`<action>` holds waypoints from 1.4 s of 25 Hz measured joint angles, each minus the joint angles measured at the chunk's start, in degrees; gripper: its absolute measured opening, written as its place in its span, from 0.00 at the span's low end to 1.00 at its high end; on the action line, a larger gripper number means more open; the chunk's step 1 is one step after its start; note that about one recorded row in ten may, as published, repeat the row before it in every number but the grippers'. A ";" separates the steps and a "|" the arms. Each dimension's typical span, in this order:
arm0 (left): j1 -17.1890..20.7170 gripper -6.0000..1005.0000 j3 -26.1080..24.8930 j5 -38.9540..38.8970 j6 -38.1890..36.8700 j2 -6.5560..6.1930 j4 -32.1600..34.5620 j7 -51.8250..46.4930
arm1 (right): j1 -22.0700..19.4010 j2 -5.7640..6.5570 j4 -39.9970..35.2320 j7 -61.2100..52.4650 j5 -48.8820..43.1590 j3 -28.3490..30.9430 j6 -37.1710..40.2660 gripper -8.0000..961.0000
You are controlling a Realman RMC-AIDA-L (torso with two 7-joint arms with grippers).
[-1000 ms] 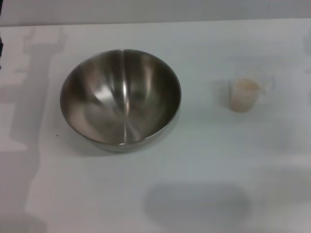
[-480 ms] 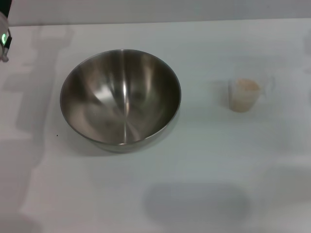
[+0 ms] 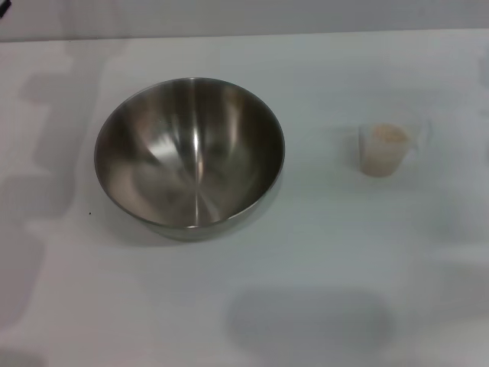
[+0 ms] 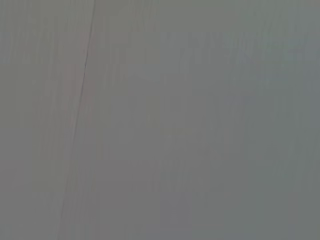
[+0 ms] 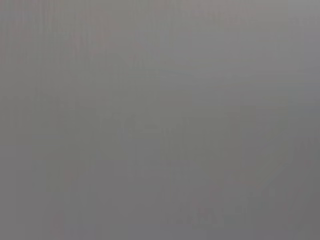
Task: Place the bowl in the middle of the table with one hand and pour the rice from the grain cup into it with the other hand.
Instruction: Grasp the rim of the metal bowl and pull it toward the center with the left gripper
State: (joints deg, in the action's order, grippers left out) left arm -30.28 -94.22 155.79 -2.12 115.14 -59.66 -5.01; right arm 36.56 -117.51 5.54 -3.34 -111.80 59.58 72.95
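You have the white worktop (image 3: pixel 321 252) filling nearly the whole head view, bare apart from two things. The bowl (image 3: pixel 189 153) sits upright and empty at about nine o'clock from the view's centre, a little left of the middle of the worktop. The grain cup (image 3: pixel 384 150) stands upright at about three o'clock, well apart from the bowl, with the rice (image 3: pixel 388 135) below its brim. Neither claw shows in the head view, and both wrist views give only blank grey, so you cannot tell whether either claw is open or closed; nothing appears to be gripped.

What could go wrong, as a judgement: the bowl's rounded steel wall is slick and its rim thin, so a poor pinch may let it slip or rock as you shift it toward the middle. The cup is small, clear and partly filled, so a fast approach or an off-centre squeeze could tip it and scatter rice before it reaches the bowl. Pouring from too far off the rim may bounce grains out.

For room, you have open worktop between bowl and cup and a broad bare stretch toward six o'clock; the far edge runs close behind at twelve o'clock
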 joint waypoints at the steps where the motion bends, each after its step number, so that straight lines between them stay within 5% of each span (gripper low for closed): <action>1: 0.53 0.84 -1.63 0.32 6.96 0.06 -4.56 0.46 | 0.00 0.00 0.21 0.00 0.01 0.01 0.00 0.70; 5: 0.74 0.84 -3.88 0.31 18.46 0.05 -10.57 2.77 | 0.02 0.00 0.42 0.00 0.01 0.00 0.00 0.70; 6: 0.71 0.84 -5.96 0.20 26.63 0.42 -14.17 5.72 | 0.17 0.00 0.44 0.00 -0.03 0.00 0.00 0.70; 11: 0.53 0.84 -10.74 -0.10 41.76 1.74 -20.97 10.08 | 0.60 0.08 0.53 0.00 -0.05 0.00 0.00 0.70; 13: 0.53 0.84 -10.74 -0.10 41.76 1.74 -20.97 10.08 | 0.70 0.09 0.54 0.00 -0.05 0.00 0.00 0.70; 14: 0.88 0.84 -13.19 -0.14 50.77 2.55 -25.49 11.95 | 0.83 0.10 0.55 0.00 -0.06 0.00 0.00 0.70; 16: 1.36 0.84 -13.80 -0.18 56.04 2.72 -28.32 12.46 | 0.95 0.19 0.84 0.00 -0.21 0.00 0.00 0.70; 20: 1.36 0.84 -13.80 -0.18 56.04 2.72 -28.32 12.46 | 0.97 0.43 1.22 0.00 -0.11 0.00 0.12 0.70; 22: 2.24 0.84 -14.60 -1.02 74.33 2.75 -33.80 13.38 | 1.02 0.53 1.31 0.00 0.03 0.00 0.15 0.70; 23: 2.24 0.84 -14.72 -2.63 77.69 2.75 -34.15 13.54 | 1.12 0.61 1.31 0.00 0.06 0.00 0.16 0.70; 35: 2.24 0.84 -13.83 -8.59 85.40 3.00 -32.94 14.43 | 1.55 1.09 1.31 0.00 0.06 0.00 0.80 0.70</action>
State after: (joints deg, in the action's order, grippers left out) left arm -28.03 -108.05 147.21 83.28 118.14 -92.59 9.42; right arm 38.11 -116.42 6.86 -3.34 -111.74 59.59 73.74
